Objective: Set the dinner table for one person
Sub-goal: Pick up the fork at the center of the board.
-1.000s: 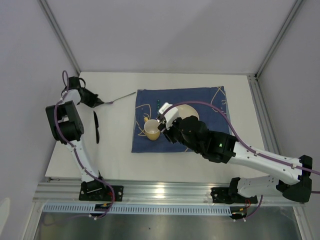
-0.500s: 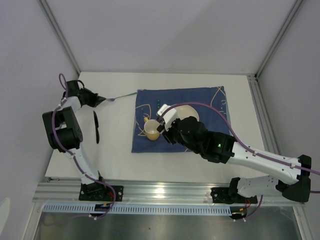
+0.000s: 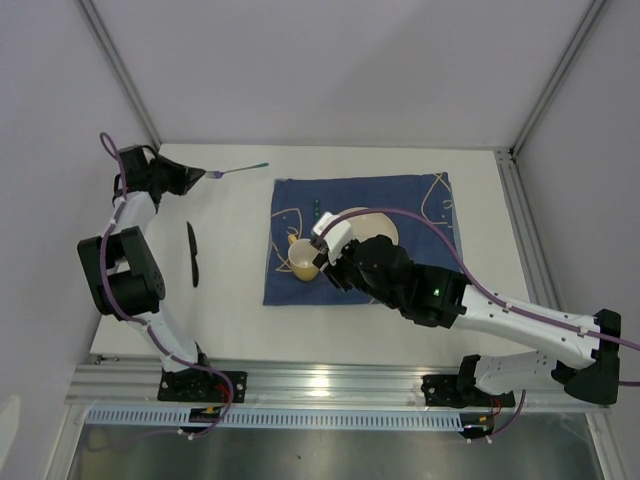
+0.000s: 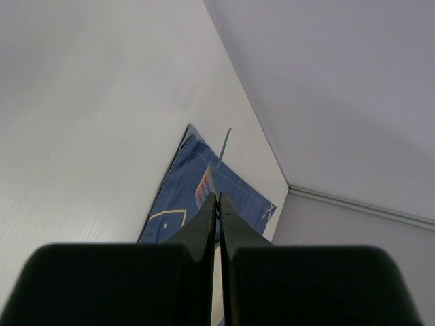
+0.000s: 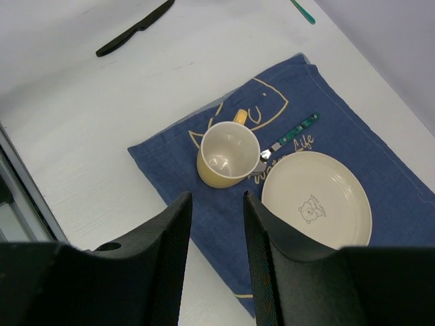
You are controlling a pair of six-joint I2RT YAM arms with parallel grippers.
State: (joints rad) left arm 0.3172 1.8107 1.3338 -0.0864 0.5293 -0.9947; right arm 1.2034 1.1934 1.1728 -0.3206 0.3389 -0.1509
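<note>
Upper left, the left gripper [image 3: 200,176] is pinched tight on a thin purple and green fork [image 3: 238,170], over the big flat white dinner table [image 3: 230,300] filling the middle. The right gripper [image 5: 217,197] hangs, fingers apart, over the yellow cup [image 5: 224,155]. Next, I think, the fork must go beside the round cream plate [image 5: 317,198]

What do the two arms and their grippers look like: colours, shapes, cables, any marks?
The left arm and right arm have slim white links and bulky black joints. A purple cable runs along each. A green light glows on the right arm's black housing. The left gripper and right gripper have black tapering fingers.
</note>
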